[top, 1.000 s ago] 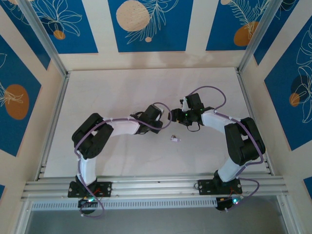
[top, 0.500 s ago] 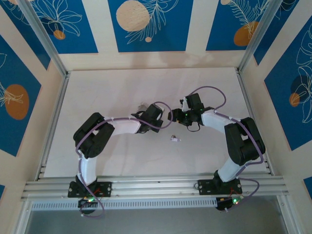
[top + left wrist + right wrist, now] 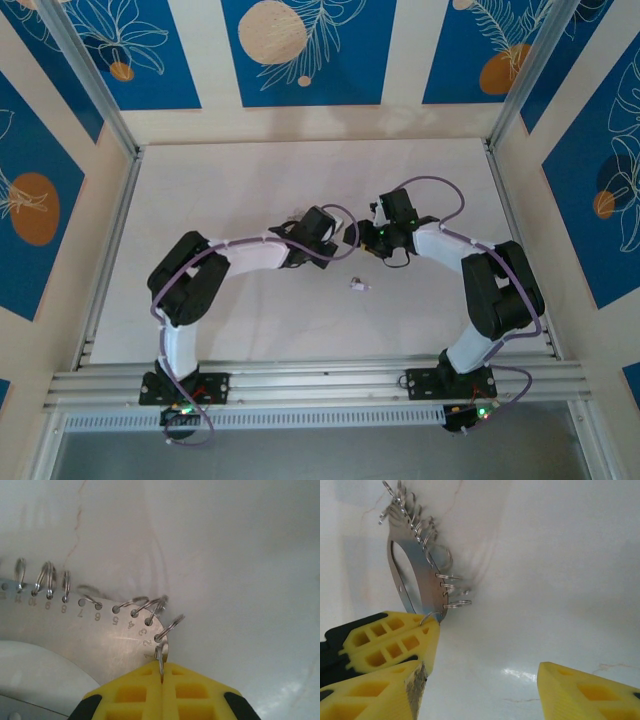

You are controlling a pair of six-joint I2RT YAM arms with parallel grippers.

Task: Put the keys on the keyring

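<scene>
The keyring [image 3: 75, 630] is a flat silvery plate with numbered holes and small split rings [image 3: 170, 627] along its edge. My left gripper [image 3: 162, 667] is shut, its yellow fingers pinching the ring at the plate's end. In the top view the left gripper [image 3: 305, 222] holds the keyring [image 3: 298, 213] above mid-table. In the right wrist view the keyring [image 3: 415, 575] stands on edge above the left gripper's fingers [image 3: 395, 640]. My right gripper [image 3: 482, 672] is open and holds nothing; it [image 3: 352, 238] sits just right of the left one. One small lilac-tinted key [image 3: 358, 285] lies on the table.
The white table [image 3: 220, 180] is framed by aluminium rails [image 3: 110, 240] at the sides and a rail [image 3: 320, 380] at the near edge. Both forearms meet near the table's middle, with open surface behind and to either side.
My left gripper has shut on the keyring's end ring and its wrist has shifted slightly up, bringing the keyring into sight. The right arm and the loose key have not moved.
</scene>
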